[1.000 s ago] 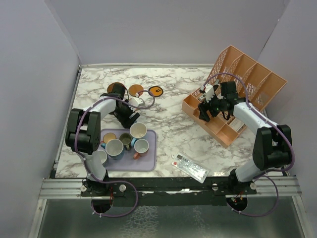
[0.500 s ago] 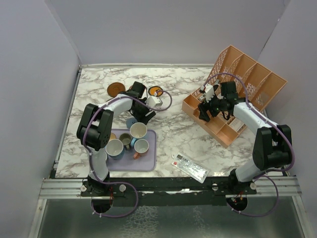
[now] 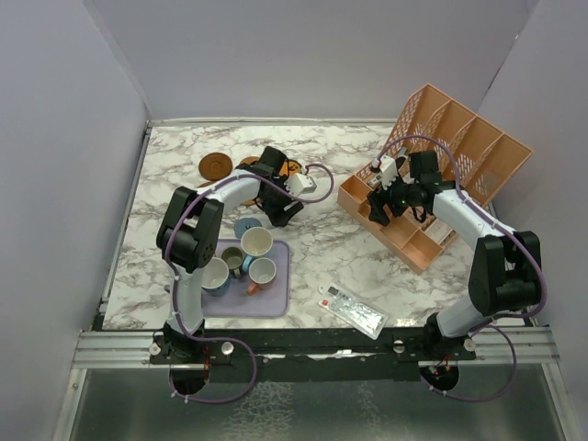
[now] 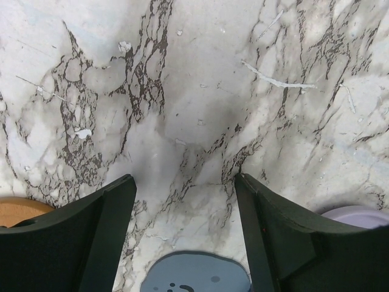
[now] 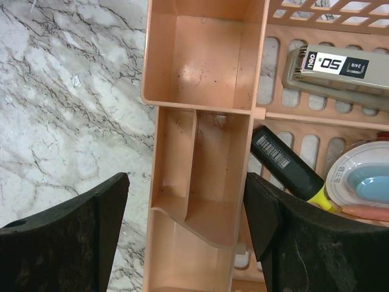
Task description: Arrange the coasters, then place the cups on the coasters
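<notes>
Progress looks early: the cups (image 3: pixel 257 242) crowd the lavender tray (image 3: pixel 276 301), none apparently on a coaster; a grey-blue coaster (image 4: pixel 194 275) lies just beyond the tray's far edge, a dark brown coaster (image 3: pixel 215 166) farther off; the left gripper (image 4: pixel 182 182) hovers past the tray, jaws wide and empty; the right gripper (image 5: pixel 185 179), far to the tray's right, gapes empty too.

White-and-black arms (image 3: pixel 225 191), purple cables (image 3: pixel 419 138), dark jaws
</notes>
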Tool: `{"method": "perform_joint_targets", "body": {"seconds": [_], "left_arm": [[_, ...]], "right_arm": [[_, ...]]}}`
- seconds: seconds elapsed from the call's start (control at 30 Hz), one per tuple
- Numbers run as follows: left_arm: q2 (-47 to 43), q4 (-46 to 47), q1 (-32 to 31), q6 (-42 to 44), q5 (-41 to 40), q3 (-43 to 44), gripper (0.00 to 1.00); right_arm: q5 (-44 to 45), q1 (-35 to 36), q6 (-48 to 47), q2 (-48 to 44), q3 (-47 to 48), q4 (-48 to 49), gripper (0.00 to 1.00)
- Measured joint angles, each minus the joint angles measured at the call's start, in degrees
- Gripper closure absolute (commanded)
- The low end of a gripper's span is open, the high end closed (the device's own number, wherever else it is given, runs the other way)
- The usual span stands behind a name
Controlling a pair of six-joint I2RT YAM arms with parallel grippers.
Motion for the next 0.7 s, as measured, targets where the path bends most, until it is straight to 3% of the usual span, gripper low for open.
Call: {"method": "perform_joint_targets", "body": {"seconds": [0.23, 0.5, 0.7], "left_arm": [[-3.6, -0.7, 2.0, 0.7, -0.2, -4.0, 0.2], [-13.7, -1.8, 10.4, 2.7, -0.8, -12.4, 0.18], [-14.9, -2.7, 11.7, 4.1, -0.9, -16.1, 0.18]], "right_arm": [[0.0, 0.0, 0.0, 0.0, 0.0, 0.0, 0.24], [0.0, 0.0, 0.0, 0.1, 0.0, 0.0, 0.24], [0.0, 0.0, 0.0, 0.4, 0.0, 0.0, 0.24]]}}
